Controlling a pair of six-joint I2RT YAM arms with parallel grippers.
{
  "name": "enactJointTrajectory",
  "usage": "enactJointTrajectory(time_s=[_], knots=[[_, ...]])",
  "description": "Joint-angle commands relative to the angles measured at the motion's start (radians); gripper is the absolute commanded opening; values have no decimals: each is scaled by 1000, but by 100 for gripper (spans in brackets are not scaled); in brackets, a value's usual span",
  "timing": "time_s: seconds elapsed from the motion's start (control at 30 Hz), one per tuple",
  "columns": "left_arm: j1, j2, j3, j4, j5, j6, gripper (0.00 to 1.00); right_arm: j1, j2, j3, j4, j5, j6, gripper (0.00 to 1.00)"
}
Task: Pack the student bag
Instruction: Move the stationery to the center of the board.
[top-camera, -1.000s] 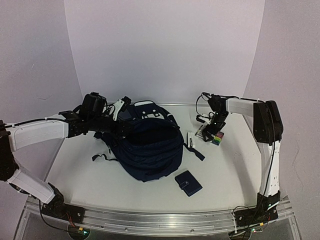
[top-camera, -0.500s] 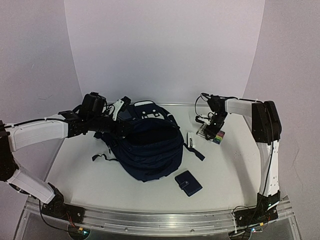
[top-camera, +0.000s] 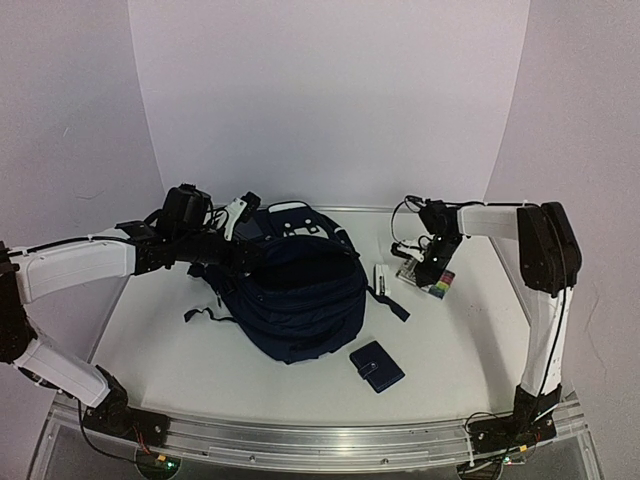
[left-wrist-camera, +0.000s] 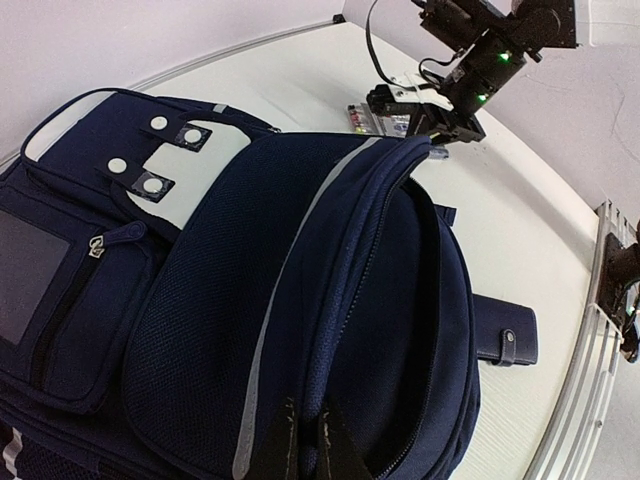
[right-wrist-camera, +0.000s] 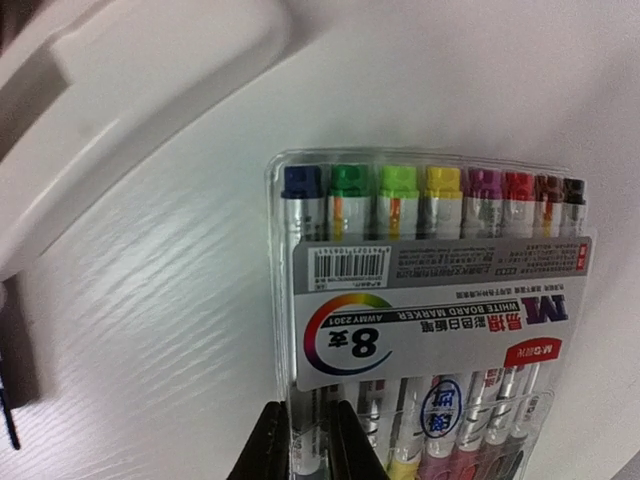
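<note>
The student bag (top-camera: 300, 295), navy with a white dotted front patch (left-wrist-camera: 190, 165), lies in the middle of the table with its main opening gaping. My left gripper (left-wrist-camera: 303, 435) is shut on the fabric edge of that opening and holds it up. At the right, a clear pack of coloured whiteboard markers (right-wrist-camera: 430, 300) lies on the table (top-camera: 440, 278). My right gripper (right-wrist-camera: 303, 445) is shut on the near left corner of that marker pack, its two dark fingers pinching the plastic edge.
A small navy wallet (top-camera: 377, 366) lies in front of the bag. A small white and black item (top-camera: 381, 278) rests between the bag and the markers. A dark strap (top-camera: 205, 314) trails to the bag's left. The white wall curves round behind the table.
My right gripper has shut on the corner of the marker pack and shifted with it slightly to the right. The left arm and the bag have not moved.
</note>
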Motion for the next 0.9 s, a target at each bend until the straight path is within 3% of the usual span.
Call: enactJointTrajectory(time_s=[0.0,0.13,0.27,0.33,0.43,0.67,0.87], knots=[[20,-38,27,8,-35,-5,0,90,-8,-121,-260,-193,4,16],[22,-40,26,4,-32,-5,0,84,-64,-48,-364,-330,30,27],[22,-45,28,0,-33,-5,0,27,-115,56,-377,-329,60,56],[23,-46,28,-2,-32,-6,0,-2,-100,102,-376,-272,85,65],[23,-48,27,-4,-34,-6,0,-48,-39,148,-393,-226,165,68],[23,-52,9,10,-24,-13,0,-181,-29,8,-418,-364,240,75],[23,-29,3,30,-4,-17,0,-191,60,-42,-413,-488,271,76]])
